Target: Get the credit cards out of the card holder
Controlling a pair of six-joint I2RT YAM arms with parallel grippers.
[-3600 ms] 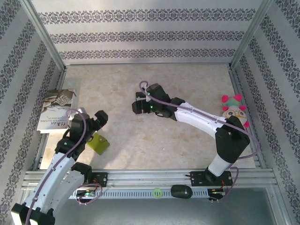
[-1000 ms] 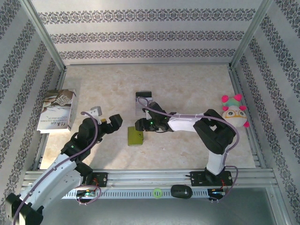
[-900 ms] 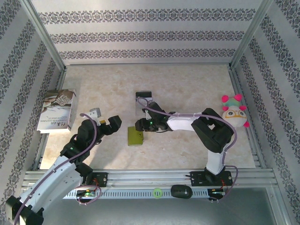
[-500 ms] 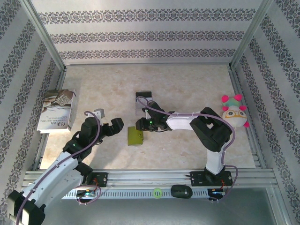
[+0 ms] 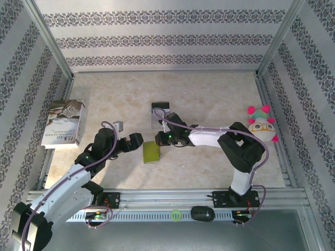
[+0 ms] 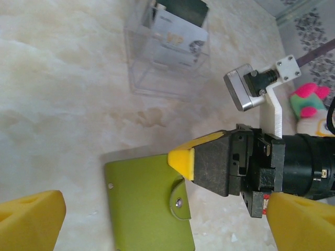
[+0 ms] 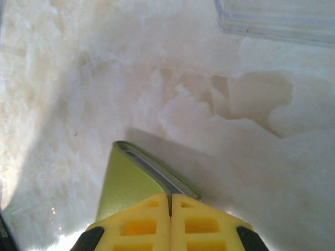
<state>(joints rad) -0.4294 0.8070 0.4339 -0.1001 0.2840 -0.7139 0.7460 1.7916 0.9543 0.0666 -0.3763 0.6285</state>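
Your right gripper (image 7: 170, 205) has its yellow fingers pressed together, with the tips down on the far right corner of the card holder (image 6: 144, 204). You can't tell whether a layer is nipped between them. The holder is closed and olive-green, with a snap strap on its right edge, and lies on the marble table (image 5: 220, 89). The edge at those fingertips looks slightly raised, with a shadow under it.

Your left gripper (image 5: 134, 141) is spread wide and hovers just left of the holder, apart from it. In its wrist view the holder sits low between its two yellow fingertips (image 6: 31, 219).

Credit cards (image 6: 175, 36) — inside a clear box (image 6: 157, 78) just beyond the right gripper, a black-banded one behind a pale one.

Printed booklet (image 5: 64, 123) — well off to the left of your left gripper. A plush toy (image 5: 260, 125) lies far to the right of the right gripper, past that arm's elbow.
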